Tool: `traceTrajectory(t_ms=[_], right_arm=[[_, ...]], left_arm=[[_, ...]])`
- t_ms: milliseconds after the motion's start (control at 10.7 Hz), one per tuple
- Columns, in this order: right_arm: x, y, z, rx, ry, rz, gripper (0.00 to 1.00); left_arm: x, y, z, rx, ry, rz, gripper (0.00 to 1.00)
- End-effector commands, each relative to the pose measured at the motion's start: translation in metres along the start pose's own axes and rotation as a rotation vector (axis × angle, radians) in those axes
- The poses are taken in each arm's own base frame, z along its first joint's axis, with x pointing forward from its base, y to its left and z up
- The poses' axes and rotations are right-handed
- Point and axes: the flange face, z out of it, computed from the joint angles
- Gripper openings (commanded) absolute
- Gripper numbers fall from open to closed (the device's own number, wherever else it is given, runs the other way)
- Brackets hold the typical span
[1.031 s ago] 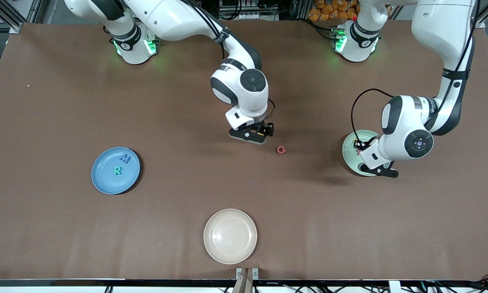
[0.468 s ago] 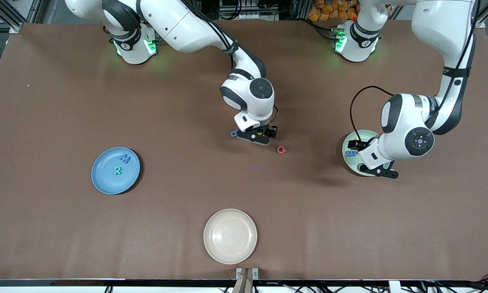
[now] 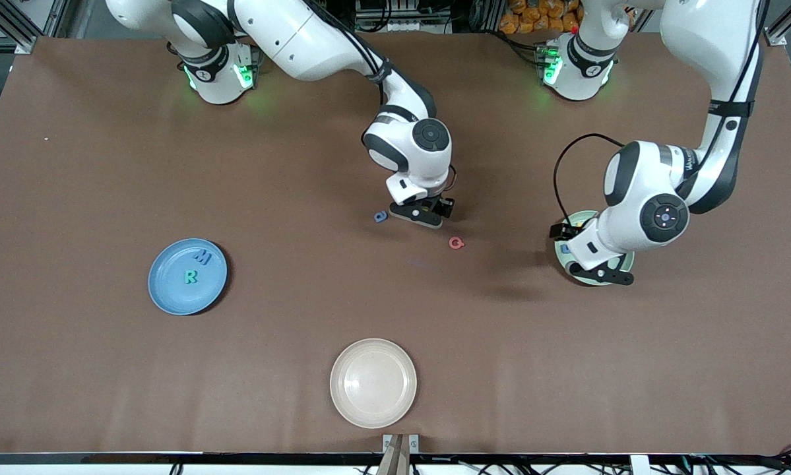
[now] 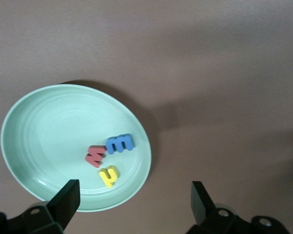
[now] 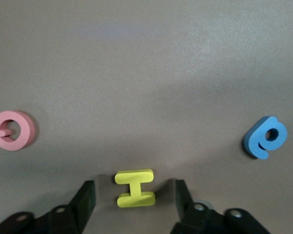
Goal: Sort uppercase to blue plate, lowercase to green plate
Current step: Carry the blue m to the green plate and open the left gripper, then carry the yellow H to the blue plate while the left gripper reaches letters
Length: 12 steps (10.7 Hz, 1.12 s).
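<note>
cream plate (image 3: 373,383): nearest the front camera, empty.
blue plate (image 3: 171,290): toward the right arm's end of the desk; holds blue m (image 3: 202,256) and teal r (image 3: 190,276), the r at 7 o'clock of the m.
green plate (image 4: 49,141): under the left gripper (image 4: 132,201), fingers wide, holding nothing; holds red m (image 4: 95,156), blue lowercase m (image 4: 119,144), yellow h-like letter (image 4: 109,176). mostly hidden by the arm in the front view.
red q (image 3: 456,243): on bare desk mid-desk.
yellow h (image 5: 135,188): on the desk, between the fingers of the right gripper (image 5: 135,197), which stand apart at each side, not touching it; hidden in the front view.
blue a (image 3: 380,216): on the desk, beside the right gripper.
handling, judged: foam letters light, soft, thin, lying flat; pinch the h across its two bars, low at the desk.
</note>
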Motion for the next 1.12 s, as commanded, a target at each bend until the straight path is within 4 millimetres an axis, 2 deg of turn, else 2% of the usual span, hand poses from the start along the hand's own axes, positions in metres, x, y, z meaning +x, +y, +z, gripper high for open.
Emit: traceTrajectory(t_ms=[0,187,281,468,656,749,843,937,1031], right_arm=[[-0.004,-0.005,0.007,0.003,0.005,0.006,0.54],[-0.004,-0.005,0.014,0.009,0.006,0.004,0.48],[-0.004,-0.005,0.014,0.011,0.006,-0.002,0.36],[-0.002,-0.005,0.012,0.014,0.012,-0.039,0.0],[0.004,-0.005,0.001,0.02,0.01,-0.053,0.0],[0.014,-0.004,-0.015,0.028,0.013,-0.048,0.0],[0.032,0.002,-0.029,0.013,0.013,-0.037,0.0],[0.056,0.009,-0.05,0.014,0.014,-0.024,0.0],[0.089,0.027,-0.072,-0.004,-0.015,-0.024,0.0]], left_arm=[[-0.004,0.015,-0.012,0.007,0.018,0.008,0.91],[-0.004,0.027,-0.019,-0.004,0.031,0.0,0.64],[-0.002,0.031,-0.021,-0.004,0.035,-0.008,0.63],[0.0,0.031,-0.027,-0.005,0.047,-0.015,0.59],[0.003,0.034,-0.033,-0.007,0.055,-0.011,0.6],[0.003,0.036,-0.033,-0.006,0.049,-0.004,0.6],[0.003,0.039,-0.033,-0.006,0.048,0.011,0.6],[0.002,0.053,-0.035,-0.008,0.052,0.045,0.59],[0.0,0.069,-0.034,-0.003,0.052,0.105,0.58]])
